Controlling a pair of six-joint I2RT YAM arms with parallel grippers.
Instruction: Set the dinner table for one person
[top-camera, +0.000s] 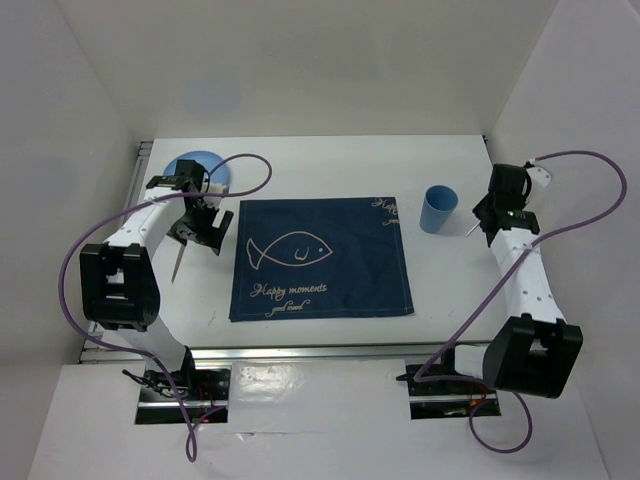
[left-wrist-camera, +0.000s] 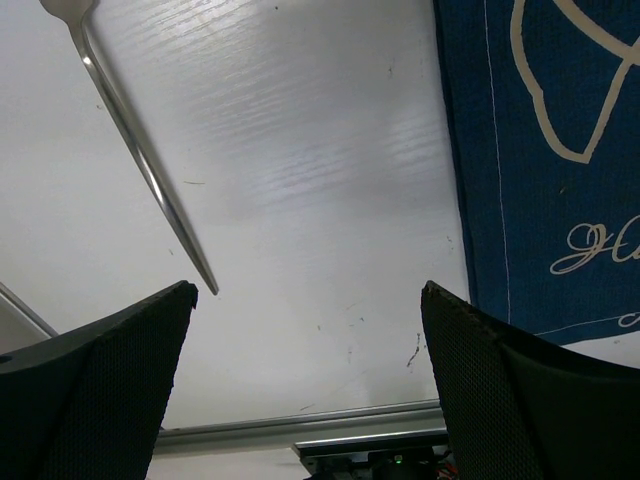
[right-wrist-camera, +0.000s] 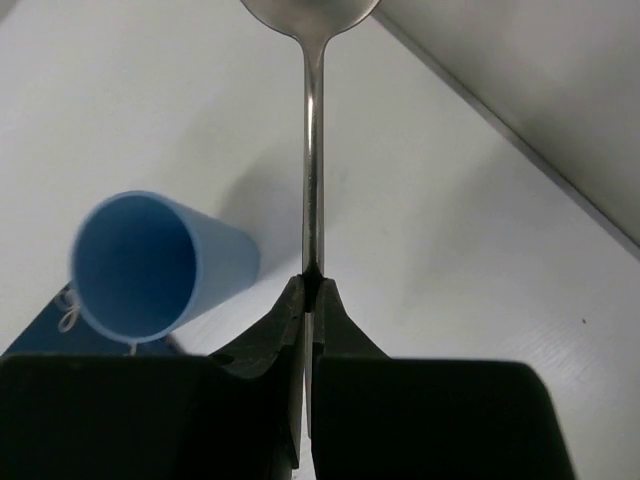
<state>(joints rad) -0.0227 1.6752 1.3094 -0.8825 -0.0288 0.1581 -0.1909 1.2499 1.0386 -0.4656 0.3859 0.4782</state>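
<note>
On the white dinner table (top-camera: 330, 165) a navy fish-print placemat (top-camera: 320, 258) lies in the middle. My right gripper (right-wrist-camera: 312, 285) is shut on the handle of a metal spoon (right-wrist-camera: 312, 150), whose bowl points away from me. It hangs at the table's right side (top-camera: 484, 222), just right of a blue cup (top-camera: 438, 208). That cup (right-wrist-camera: 150, 265) stands upright and apart from the spoon. My left gripper (left-wrist-camera: 308, 300) is open over bare table left of the placemat (left-wrist-camera: 540, 150). A thin silver utensil (left-wrist-camera: 140, 160) lies just beyond its left finger, untouched.
A light blue plate (top-camera: 195, 170) sits at the back left corner, partly behind the left arm. A metal rail (top-camera: 300, 350) runs along the near edge. White walls close in the left, right and back sides.
</note>
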